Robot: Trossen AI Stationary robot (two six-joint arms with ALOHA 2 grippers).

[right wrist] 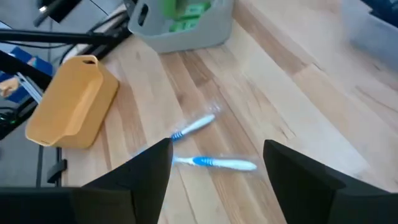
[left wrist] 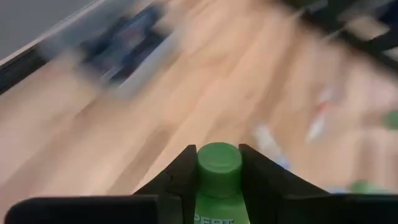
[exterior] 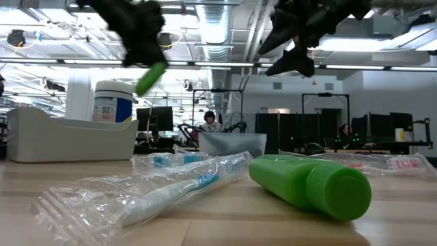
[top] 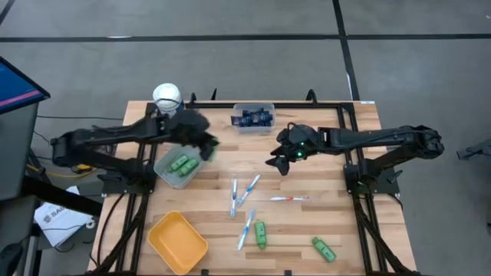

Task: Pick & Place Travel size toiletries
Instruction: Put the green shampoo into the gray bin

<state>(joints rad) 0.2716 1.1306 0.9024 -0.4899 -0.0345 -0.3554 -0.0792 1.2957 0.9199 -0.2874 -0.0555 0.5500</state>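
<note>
1. Nearest the table's front edge, a yellow bin sits beside two loose green bottles and wrapped toothbrushes.
2. Mid-table, the left gripper is clamped on a held green bottle above the grey bin; the right gripper hovers with fingers apart over two toothbrushes.
3. Farthest, the clear bin holds navy tubes.

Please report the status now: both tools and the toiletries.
Left tool shut on green bottle, beside grey bin. Right tool open, empty, above toothbrushes. Nothing blocking.
</note>
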